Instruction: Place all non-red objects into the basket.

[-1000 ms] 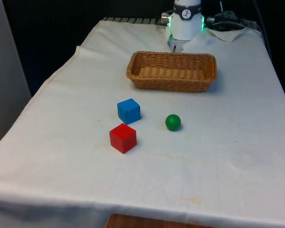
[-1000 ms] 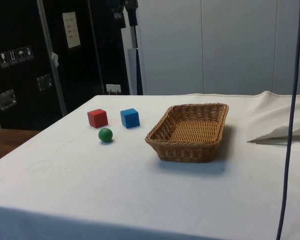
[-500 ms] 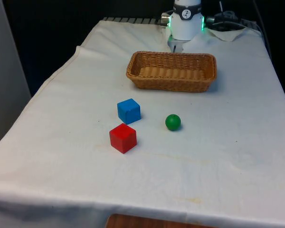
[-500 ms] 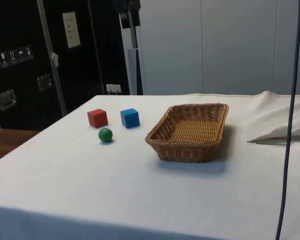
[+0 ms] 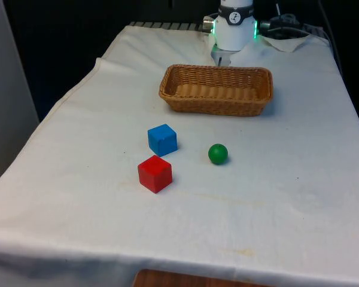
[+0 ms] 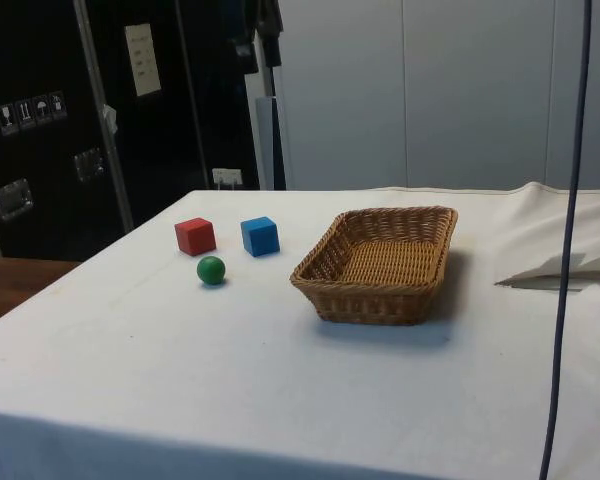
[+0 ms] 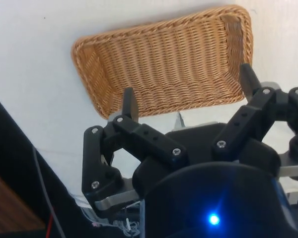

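Observation:
A blue cube (image 5: pixel 162 139) (image 6: pixel 260 236), a red cube (image 5: pixel 154 173) (image 6: pixel 195 236) and a green ball (image 5: pixel 218 153) (image 6: pixel 211 269) lie on the white cloth, close together. The wicker basket (image 5: pixel 216 89) (image 6: pixel 378 263) stands empty between them and the robot's base. High above the table, my gripper (image 7: pixel 188 91) is open with nothing between its fingers (image 7: pixel 130 103). In the wrist view it looks down on the basket (image 7: pixel 164 59). In the side view its dark tip (image 6: pixel 266 22) hangs at the upper edge, far above the cubes.
The cloth bunches into folds (image 6: pixel 565 265) near the robot's base. A thin cable (image 6: pixel 564 240) hangs down close to the side camera. Bare wood (image 5: pixel 167 279) shows under the table's near edge.
In the side view the gripper's tip has shifted slightly at the upper edge and the hanging cable has swung a little to the left. The cubes, ball and basket have not moved.

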